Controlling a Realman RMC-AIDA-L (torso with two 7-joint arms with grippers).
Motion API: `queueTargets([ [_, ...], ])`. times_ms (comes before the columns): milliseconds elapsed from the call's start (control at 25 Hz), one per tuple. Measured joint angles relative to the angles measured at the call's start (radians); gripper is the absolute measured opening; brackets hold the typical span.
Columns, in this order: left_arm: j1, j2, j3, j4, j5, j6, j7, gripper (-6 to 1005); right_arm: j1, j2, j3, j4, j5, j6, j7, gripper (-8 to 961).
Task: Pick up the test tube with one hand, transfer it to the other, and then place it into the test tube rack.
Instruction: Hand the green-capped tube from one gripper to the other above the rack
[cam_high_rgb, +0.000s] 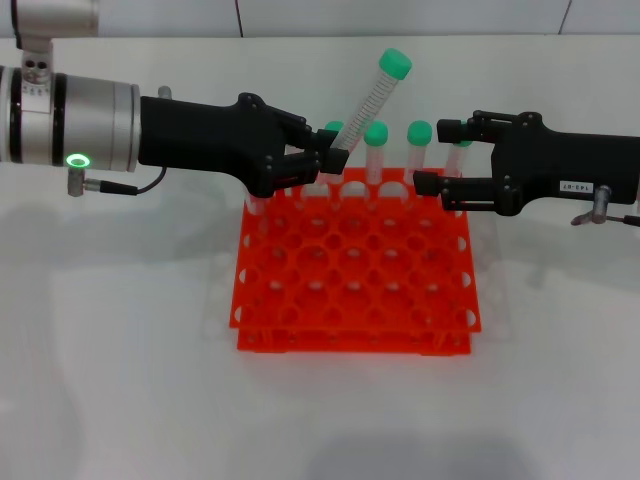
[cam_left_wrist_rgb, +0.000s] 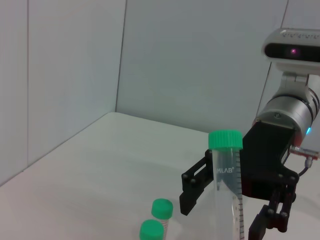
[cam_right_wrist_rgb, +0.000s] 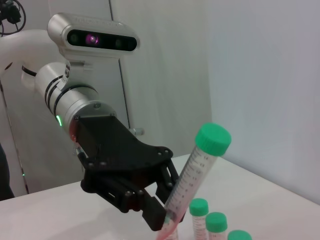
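Observation:
My left gripper (cam_high_rgb: 322, 158), the unlabelled one on the wrist with the green light, is shut on the lower end of the test tube (cam_high_rgb: 366, 105). The tube tilts up and to the right, green cap on top, over the back edge of the orange-red test tube rack (cam_high_rgb: 355, 338). My right gripper (cam_high_rgb: 443, 157), which has the white label, is open just right of the tube and not touching it. In the left wrist view the tube (cam_left_wrist_rgb: 226, 175) stands in front of the open right gripper (cam_left_wrist_rgb: 230, 207). The right wrist view shows the left gripper (cam_right_wrist_rgb: 161, 220) clamping the tube (cam_right_wrist_rgb: 195, 177).
Several other green-capped tubes (cam_high_rgb: 376, 150) stand in the rack's back row, right below and between the two grippers. The rack's other holes hold nothing. White table top (cam_high_rgb: 120, 380) lies all round the rack.

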Motion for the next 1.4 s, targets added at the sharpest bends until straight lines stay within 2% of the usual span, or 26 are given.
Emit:
queueTargets([
  [1400,0.022,0.000,0.001,0.009,0.027,-0.011,0.011,185,0.007,0.000,0.026,-0.003,0.013,-0.013,0.008,766],
])
